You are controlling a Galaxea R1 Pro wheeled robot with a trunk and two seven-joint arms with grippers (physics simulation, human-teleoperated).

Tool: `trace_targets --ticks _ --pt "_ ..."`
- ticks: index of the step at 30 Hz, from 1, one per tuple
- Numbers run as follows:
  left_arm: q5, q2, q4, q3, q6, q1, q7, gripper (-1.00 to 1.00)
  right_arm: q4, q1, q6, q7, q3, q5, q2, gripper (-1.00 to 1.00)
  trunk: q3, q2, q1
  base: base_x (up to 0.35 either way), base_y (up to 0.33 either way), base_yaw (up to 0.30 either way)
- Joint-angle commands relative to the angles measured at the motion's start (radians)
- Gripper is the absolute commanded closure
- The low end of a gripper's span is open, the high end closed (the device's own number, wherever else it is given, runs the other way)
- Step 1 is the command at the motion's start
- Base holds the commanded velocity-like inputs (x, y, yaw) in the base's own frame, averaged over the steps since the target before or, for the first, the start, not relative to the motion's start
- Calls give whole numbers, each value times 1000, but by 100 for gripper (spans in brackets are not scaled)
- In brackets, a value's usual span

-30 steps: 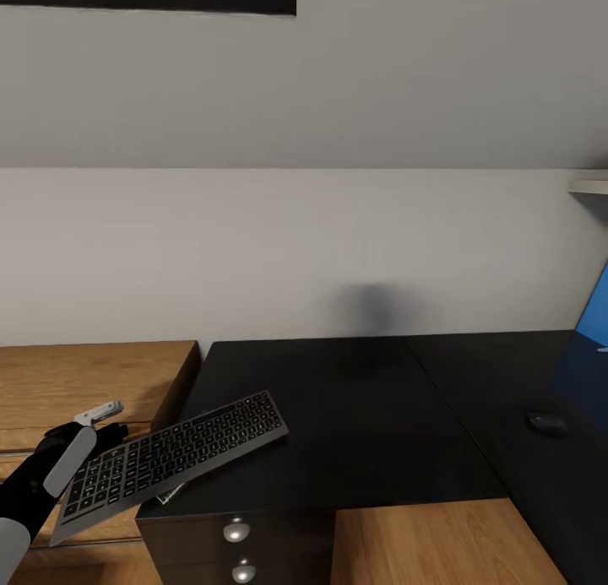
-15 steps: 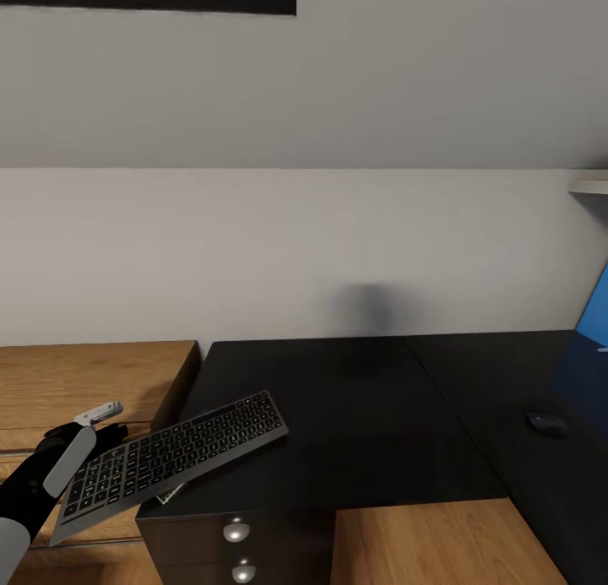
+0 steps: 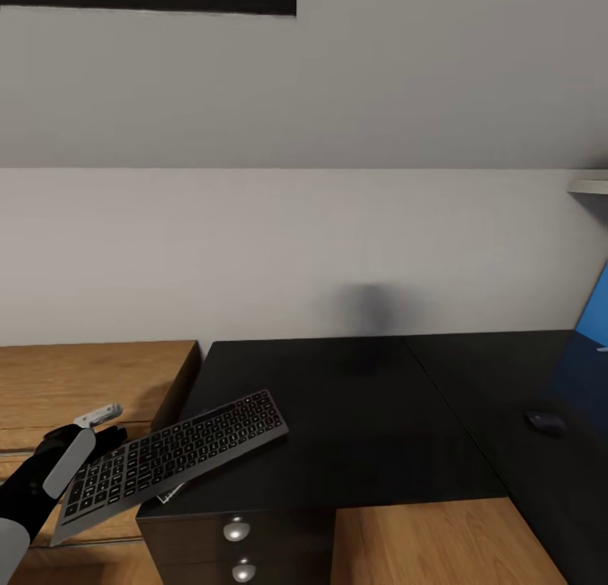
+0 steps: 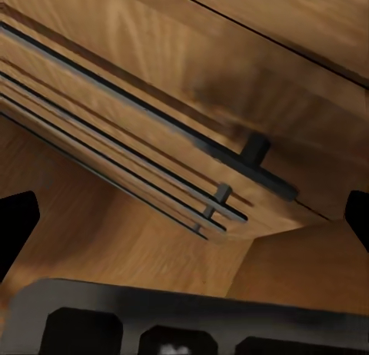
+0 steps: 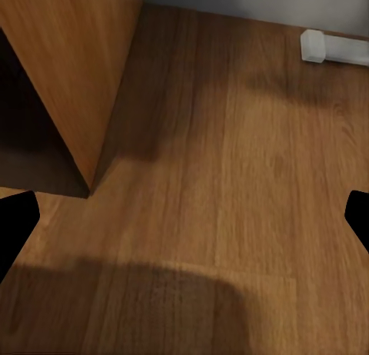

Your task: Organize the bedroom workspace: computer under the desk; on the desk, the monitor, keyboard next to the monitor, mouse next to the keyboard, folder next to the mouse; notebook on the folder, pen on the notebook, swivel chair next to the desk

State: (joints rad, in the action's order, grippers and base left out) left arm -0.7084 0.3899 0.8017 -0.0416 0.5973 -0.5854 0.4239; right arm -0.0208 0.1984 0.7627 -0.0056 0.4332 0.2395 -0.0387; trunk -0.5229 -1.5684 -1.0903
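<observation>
The dark grey keyboard [image 3: 173, 457] lies slanted over the front left corner of the black desk [image 3: 355, 416], its left half jutting out past the edge. My left gripper [image 3: 95, 433] is at that overhanging end. In the left wrist view the left gripper [image 4: 184, 224] has its fingertips [image 4: 15, 224] spread wide, open, with the keyboard's edge [image 4: 192, 316] close below the camera. A black mouse [image 3: 545, 422] rests on the desk at the right. The monitor's blue screen [image 3: 596, 315] shows at the right border. My right gripper [image 5: 184, 224] hangs open over the wood floor [image 5: 231, 178].
A wooden dresser [image 3: 93, 382] stands left of the desk, its drawer fronts [image 4: 138, 132] seen from the left wrist. The desk's drawer unit with round knobs [image 3: 236, 531] sits under the keyboard. A shelf edge [image 3: 591, 182] juts in at the right. A white block [image 5: 334, 48] lies by the baseboard.
My left gripper has shifted very slightly down and left beside the keyboard. The keyboard, the mouse and the view have not moved.
</observation>
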Motion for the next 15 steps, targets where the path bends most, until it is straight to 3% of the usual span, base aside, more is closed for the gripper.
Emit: trace_targets --ticks 1,7,15 --pt "-11 1 0 -4 1 -1 9 -100 -2 1 4 -1 9 7 0 -100 -1 -1 0 -87 0 0" --pt "-11 1 -2 -4 1 -1 8 -100 -2 1 4 -1 8 7 0 -100 -1 -1 0 -169 0 0" --pt "-11 1 -2 -4 1 -1 9 -100 -2 1 4 -1 9 7 0 -100 -1 -1 0 -36 0 0"
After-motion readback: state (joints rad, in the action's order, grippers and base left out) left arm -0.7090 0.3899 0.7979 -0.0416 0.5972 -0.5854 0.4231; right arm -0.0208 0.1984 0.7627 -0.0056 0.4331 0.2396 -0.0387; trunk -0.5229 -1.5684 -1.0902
